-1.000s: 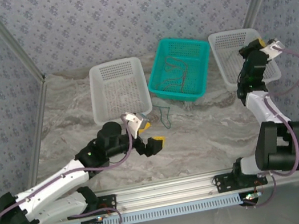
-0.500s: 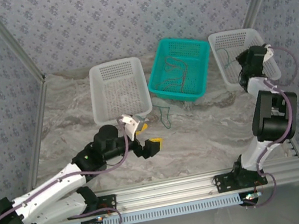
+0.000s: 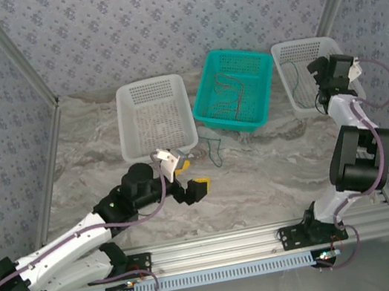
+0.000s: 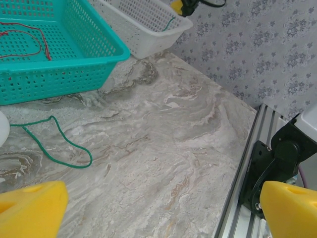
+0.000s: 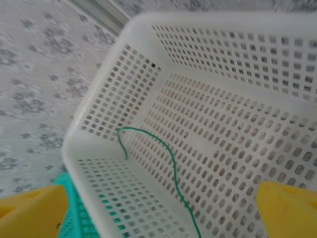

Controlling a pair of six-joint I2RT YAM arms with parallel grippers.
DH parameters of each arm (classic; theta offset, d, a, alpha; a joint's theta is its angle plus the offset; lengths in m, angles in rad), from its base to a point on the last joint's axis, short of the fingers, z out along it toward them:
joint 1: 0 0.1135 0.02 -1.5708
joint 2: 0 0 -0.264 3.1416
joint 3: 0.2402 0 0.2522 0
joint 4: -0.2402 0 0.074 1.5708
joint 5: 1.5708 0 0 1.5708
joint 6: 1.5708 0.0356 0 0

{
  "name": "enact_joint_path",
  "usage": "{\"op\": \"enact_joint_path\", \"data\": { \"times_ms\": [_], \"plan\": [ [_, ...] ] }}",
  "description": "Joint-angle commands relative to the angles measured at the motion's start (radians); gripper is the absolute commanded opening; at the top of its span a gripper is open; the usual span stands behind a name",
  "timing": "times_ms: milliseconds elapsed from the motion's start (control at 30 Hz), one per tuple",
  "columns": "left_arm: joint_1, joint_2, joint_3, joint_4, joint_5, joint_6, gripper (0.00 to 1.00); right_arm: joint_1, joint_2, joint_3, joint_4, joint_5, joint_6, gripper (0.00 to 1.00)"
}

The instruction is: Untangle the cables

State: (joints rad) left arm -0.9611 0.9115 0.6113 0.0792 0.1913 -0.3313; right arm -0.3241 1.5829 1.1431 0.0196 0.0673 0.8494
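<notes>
Note: your left gripper [image 4: 158, 210] hovers spread and empty above the table [image 4: 188, 139] near one loose green cable [image 4: 63, 135], red cables [image 4: 43, 43] lie in the teal basket [image 4: 59, 74], and your right gripper [image 5: 158, 210], fingers wide apart, hangs over the white basket [image 5: 99, 99] where a second green cable [image 5: 173, 166] lies, apparently ungripped.

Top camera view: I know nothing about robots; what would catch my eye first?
The bright teal basket at the back of the marble table, with thin red cables lying in it. Next, a loose green cable on the table just in front of it, and the yellow-tipped left gripper, open, near that cable. The right gripper hangs open above the right white basket, where another green cable lies.
</notes>
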Motion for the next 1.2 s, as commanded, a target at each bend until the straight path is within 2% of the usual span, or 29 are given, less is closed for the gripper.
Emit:
{"op": "enact_joint_path", "data": {
  "times_ms": [0,200,367,467,533,633,700,767,867,1000,1167],
  "plan": [
    [0.004,0.003,-0.005,0.024,0.015,-0.028,1.00,0.014,-0.080,0.019,-0.092,-0.004,-0.019,1.00],
    [0.002,0.001,0.002,0.016,0.014,-0.046,1.00,0.065,-0.203,0.040,-0.232,-0.094,-0.086,1.00],
    [0.002,0.026,0.034,-0.043,-0.041,-0.061,0.99,0.092,-0.308,0.097,-0.374,-0.340,-0.088,1.00],
    [0.002,0.083,0.083,-0.095,-0.099,-0.103,0.99,0.187,-0.371,0.100,-0.466,-0.409,-0.161,0.98],
    [0.002,0.134,0.124,-0.130,-0.132,-0.137,0.98,0.281,-0.394,0.107,-0.559,-0.400,-0.256,0.98],
    [0.002,0.230,0.189,-0.184,-0.232,-0.232,0.82,0.393,-0.413,0.117,-0.726,-0.351,-0.374,0.95],
    [0.001,0.309,0.237,-0.213,-0.286,-0.298,0.76,0.431,-0.441,0.107,-0.807,-0.262,-0.416,0.95],
    [-0.002,0.380,0.269,-0.204,-0.303,-0.351,0.75,0.436,-0.477,0.079,-0.835,-0.207,-0.412,0.95],
    [-0.023,0.488,0.312,-0.167,-0.314,-0.407,0.72,0.438,-0.517,0.058,-0.842,-0.224,-0.409,0.95],
    [-0.069,0.656,0.440,-0.234,-0.389,-0.388,0.64,0.440,-0.529,0.058,-0.842,-0.207,-0.403,0.95],
    [-0.070,0.816,0.563,-0.306,-0.442,-0.343,0.53,0.440,-0.524,0.015,-0.822,-0.218,-0.410,0.95]
  ]
}}
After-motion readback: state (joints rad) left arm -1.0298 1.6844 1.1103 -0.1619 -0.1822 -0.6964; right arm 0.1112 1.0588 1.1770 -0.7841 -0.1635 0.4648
